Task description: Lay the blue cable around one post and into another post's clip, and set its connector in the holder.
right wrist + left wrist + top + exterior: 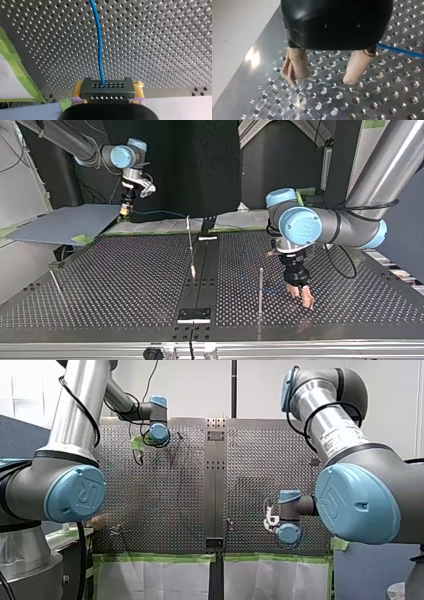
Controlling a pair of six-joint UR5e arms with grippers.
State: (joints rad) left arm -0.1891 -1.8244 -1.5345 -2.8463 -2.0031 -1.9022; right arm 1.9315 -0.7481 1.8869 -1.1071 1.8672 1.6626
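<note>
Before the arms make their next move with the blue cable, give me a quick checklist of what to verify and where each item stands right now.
1. Right end effector shut on the connector: ok.
2. Left end effector open and empty: ok.
3. Blue cable inside the left end effector: not ok, it runs beside it.
4. Blue cable laid around the post: cannot tell.
5. Connector set in a holder: not ok, the right end effector has it.
</note>
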